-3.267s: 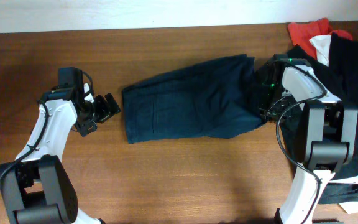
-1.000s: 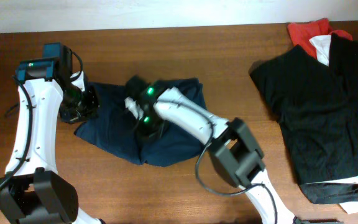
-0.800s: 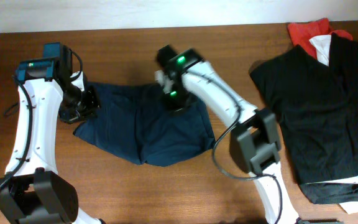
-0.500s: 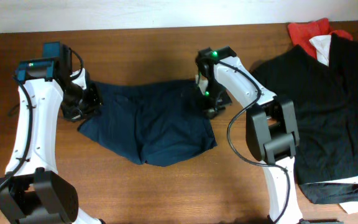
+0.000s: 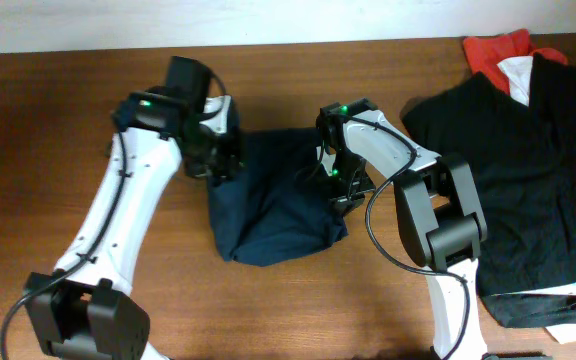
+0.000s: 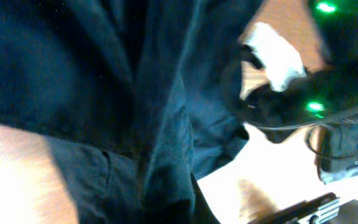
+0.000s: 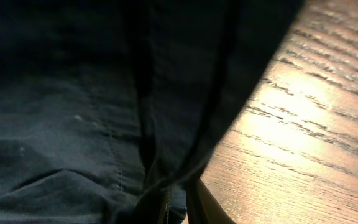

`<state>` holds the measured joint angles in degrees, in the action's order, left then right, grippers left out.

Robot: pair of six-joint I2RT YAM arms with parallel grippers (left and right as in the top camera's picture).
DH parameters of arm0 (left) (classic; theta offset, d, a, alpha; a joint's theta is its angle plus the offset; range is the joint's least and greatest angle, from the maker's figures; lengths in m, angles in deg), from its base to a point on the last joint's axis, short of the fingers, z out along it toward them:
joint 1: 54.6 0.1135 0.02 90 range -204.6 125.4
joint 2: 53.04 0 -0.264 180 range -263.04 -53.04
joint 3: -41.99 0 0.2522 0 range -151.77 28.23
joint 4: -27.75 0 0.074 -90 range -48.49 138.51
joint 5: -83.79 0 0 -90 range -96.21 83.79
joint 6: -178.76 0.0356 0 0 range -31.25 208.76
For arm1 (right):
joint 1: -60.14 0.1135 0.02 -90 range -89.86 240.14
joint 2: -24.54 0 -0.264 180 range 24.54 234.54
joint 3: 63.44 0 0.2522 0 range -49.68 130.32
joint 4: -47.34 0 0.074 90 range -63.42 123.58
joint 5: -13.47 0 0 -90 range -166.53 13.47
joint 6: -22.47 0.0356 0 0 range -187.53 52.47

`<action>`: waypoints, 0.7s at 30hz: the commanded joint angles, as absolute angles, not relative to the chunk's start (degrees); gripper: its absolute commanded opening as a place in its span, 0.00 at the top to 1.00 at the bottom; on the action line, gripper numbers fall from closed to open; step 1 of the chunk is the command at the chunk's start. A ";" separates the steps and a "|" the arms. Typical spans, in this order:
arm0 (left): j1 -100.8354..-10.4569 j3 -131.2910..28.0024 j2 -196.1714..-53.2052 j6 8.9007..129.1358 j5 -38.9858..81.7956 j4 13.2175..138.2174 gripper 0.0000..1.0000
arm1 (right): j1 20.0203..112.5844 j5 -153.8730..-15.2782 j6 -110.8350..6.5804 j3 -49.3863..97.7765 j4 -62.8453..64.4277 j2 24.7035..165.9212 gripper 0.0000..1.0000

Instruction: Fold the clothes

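Observation:
The clothes, dark navy shorts (image 5: 273,205), lie spread at the table's middle, their left side lifted by my left gripper. My left gripper (image 5: 220,155) sits at the cloth's upper left corner, shut on a fold of the shorts; in the left wrist view navy cloth (image 6: 104,93) fills the frame and gathers into the left gripper (image 6: 179,211). My right gripper (image 5: 340,185) is at the cloth's right edge, shut on the hem. The right wrist view shows the cloth (image 7: 61,93) pinched at the right gripper (image 7: 173,208), with bare wood to its right.
A large black garment (image 5: 528,170) is spread over the right end of the wooden table (image 5: 173,314). A red cloth (image 5: 493,48) and a white cloth (image 5: 516,75) poke out at its far corner. The right arm (image 6: 303,112) shows in the left wrist view.
My left arm swung right, carrying the shorts' left edge toward the middle, so the spread cloth's left side is lifted up. The right gripper, after dragging its edge rightward, now holds still.

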<state>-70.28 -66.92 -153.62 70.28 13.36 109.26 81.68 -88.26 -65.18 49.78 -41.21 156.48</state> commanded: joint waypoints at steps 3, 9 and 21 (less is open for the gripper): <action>-76.33 -67.82 -153.44 64.53 9.38 106.85 0.99 | 82.36 -88.98 -65.59 48.03 -40.70 158.18 0.85; -78.85 -67.82 -156.37 63.02 9.41 105.61 0.99 | 82.25 -88.98 -65.59 48.03 -41.12 158.18 0.85; -79.00 -67.82 -157.24 63.02 9.43 105.61 0.99 | 82.25 -88.98 -65.59 48.03 -41.19 158.18 0.85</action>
